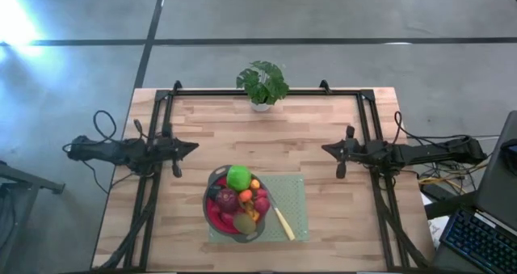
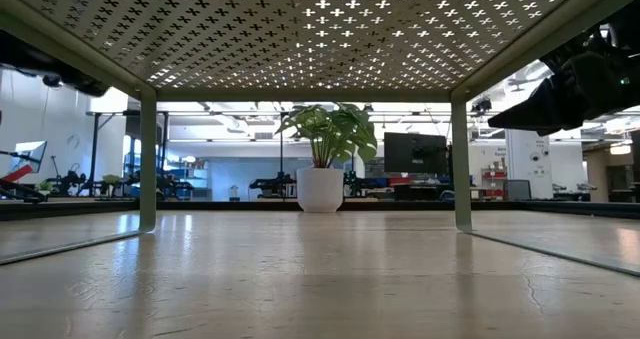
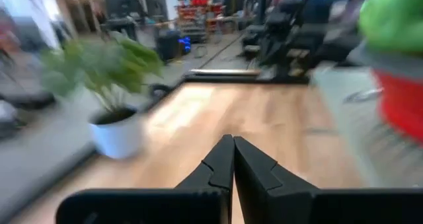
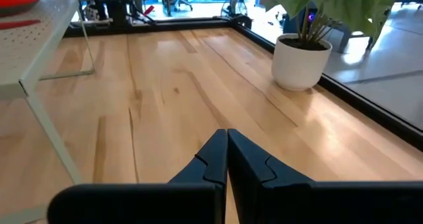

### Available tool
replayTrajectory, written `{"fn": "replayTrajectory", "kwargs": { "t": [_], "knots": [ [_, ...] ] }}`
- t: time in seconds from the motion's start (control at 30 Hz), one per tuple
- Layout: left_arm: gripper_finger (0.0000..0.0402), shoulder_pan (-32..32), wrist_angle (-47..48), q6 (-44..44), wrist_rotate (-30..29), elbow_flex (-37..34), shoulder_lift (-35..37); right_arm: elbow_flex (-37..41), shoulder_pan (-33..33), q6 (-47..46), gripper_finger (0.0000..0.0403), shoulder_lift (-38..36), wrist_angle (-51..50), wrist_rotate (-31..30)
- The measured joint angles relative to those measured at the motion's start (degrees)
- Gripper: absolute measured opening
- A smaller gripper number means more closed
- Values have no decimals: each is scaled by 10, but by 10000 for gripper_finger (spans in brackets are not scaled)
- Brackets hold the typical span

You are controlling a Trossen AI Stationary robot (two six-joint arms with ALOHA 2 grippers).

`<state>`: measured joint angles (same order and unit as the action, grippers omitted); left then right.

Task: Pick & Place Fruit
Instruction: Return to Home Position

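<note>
The job looks almost done. All the fruit [image 1: 240, 195] sits piled in the red bowl [image 1: 212, 215] on the green shelf [image 1: 295, 191], with the yellow knife [image 1: 283, 222] just beside it. No fruit lies loose on the counter [image 1: 242, 132]. The left pincer [image 1: 191, 147] and the right pincer [image 1: 327, 149] are pinched shut, holding nothing, out at the sides. Only the potted plant [image 1: 262, 83] stands at the back, in nobody's way

Saw a potted plant [image 1: 262, 84] and a green shelf [image 1: 295, 189] on the wooden table [image 1: 323, 137]. Saw a red bowl [image 1: 213, 216] of fruit [image 1: 242, 200] and a yellow knife [image 1: 283, 222] on the shelf.
</note>
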<state>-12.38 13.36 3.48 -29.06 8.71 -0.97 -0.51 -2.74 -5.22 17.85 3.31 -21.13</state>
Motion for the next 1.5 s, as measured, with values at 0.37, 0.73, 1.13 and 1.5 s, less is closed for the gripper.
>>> {"fn": "replayTrajectory", "kwargs": {
  "t": [0.37, 0.73, 1.13, 1.5],
  "knots": [
    [10, 37, -148, -11, 176, -75, -2, 0, 0, -6, 8, 4, 0, 1],
    [17, 114, -107, -69, 301, -69, 0, 0, 0, -4, 9, 3, 0, 1],
    [12, 116, -102, -76, 303, -69, -9, 0, 0, -6, 9, 3, 0, 1],
    [12, 116, -102, -76, 305, -70, -9, 0, 0, -4, 9, 3, 0, 1]
  ]
}}
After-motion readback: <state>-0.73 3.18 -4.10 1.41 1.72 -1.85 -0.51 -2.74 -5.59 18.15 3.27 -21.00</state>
